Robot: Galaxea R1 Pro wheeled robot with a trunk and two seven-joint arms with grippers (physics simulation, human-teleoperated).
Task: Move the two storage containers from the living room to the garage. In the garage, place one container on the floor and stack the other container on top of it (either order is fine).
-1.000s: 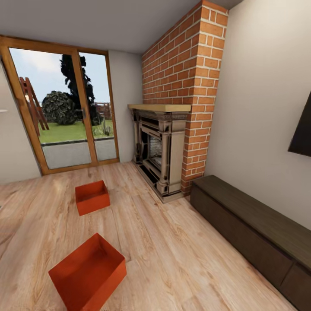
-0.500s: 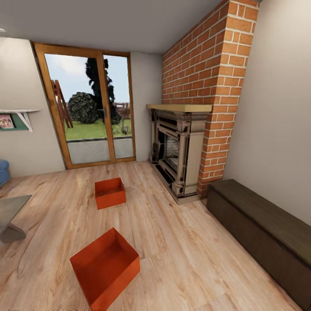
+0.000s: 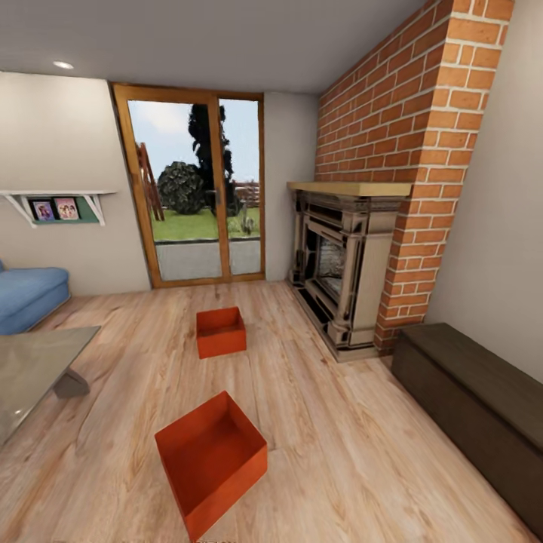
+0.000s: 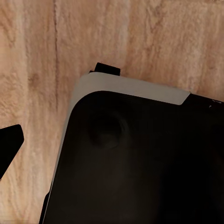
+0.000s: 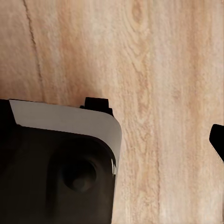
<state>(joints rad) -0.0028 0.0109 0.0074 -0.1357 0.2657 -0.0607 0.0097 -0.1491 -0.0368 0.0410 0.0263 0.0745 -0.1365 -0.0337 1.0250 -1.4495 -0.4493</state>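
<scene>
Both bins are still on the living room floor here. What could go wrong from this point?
1. The near bin sits skewed to the floor planks, so a square two-handed grasp may be awkward.
2. The glass coffee table stands close on the left, so turning toward the bins could clip it.
3. The far bin lies near the fireplace, leaving little room on that side.

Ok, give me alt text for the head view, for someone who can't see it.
Two red-orange open-top rectangular bins sit apart on a light wood plank floor, the nearer bin low in the picture and the farther bin toward wood-framed glass doors. A dark fireplace in a brick chimney stands to the right, a blue sofa at left.
</scene>
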